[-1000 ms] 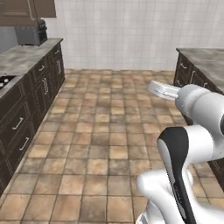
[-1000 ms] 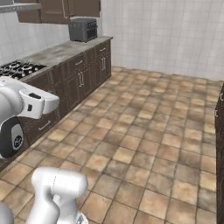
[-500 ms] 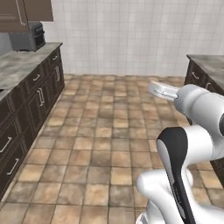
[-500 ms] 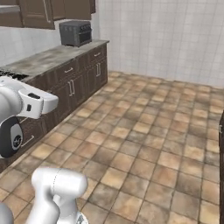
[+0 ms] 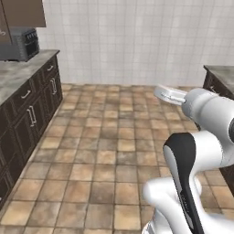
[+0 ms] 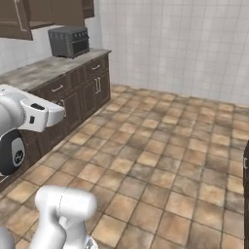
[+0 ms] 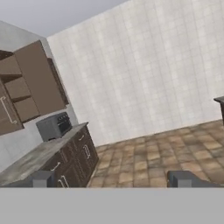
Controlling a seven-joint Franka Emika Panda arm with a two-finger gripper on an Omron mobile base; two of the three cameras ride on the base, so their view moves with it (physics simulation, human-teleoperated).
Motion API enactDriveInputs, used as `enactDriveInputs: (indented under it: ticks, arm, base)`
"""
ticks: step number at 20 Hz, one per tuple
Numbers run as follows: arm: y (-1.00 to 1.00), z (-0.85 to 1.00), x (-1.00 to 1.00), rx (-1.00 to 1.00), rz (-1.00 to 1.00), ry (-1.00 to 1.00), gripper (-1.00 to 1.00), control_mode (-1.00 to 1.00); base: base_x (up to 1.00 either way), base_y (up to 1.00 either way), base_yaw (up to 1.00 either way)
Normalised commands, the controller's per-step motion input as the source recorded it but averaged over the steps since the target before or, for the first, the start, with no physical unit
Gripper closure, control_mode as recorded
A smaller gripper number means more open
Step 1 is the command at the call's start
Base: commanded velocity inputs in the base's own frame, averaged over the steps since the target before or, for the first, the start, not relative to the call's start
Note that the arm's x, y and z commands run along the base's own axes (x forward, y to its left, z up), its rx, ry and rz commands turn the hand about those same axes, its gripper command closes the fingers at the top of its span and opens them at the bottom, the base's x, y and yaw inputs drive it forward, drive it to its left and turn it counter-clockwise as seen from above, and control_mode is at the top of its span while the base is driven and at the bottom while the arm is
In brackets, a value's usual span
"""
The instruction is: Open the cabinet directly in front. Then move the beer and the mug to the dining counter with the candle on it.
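A white tiled wall (image 5: 132,41) is seen across the back of the room, above a floor (image 5: 105,151) of brown and tan square tiles. Along the left side a run of dark brown base cupboards (image 6: 73,97) with short silver handles is topped by a grey-brown veined worktop (image 6: 44,70). A dark grey toaster oven (image 6: 69,41) is set on that worktop, near its far end.

The cabinet (image 7: 37,83) is mounted on the wall above the worktop. In the hand view one of its doors (image 7: 8,111) is swung outward and bare shelves are exposed behind it; a long silver bar handle is carried on that door. What stands deeper on those shelves cannot be made out at this angle.

At the right edge of the left base view, the corner of a second stone-topped counter (image 5: 221,73) over dark fronts is visible, well apart from the left run.

The arm is raised over open floor. In the hand view the gripper (image 7: 111,179) is seen with its two dark fingertips (image 7: 41,178) spread to full width. Nothing is held between them.
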Motion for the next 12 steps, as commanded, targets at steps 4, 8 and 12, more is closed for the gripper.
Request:
enactDriveInputs:
  ticks: [4,8,12]
  arm:
    - [0.0,0.0,0.0,0.0,0.0,0.0,-1.0,1.0]
    - [0.0,0.0,0.0,0.0,0.0,0.0,-1.0,1.0]
    - [0.0,0.0,0.0,0.0,0.0,0.0,-1.0,1.0]
  base:
    - [1.0,-0.09,0.0]
    - [1.0,-0.04,0.0]
    - [1.0,0.0,0.0]
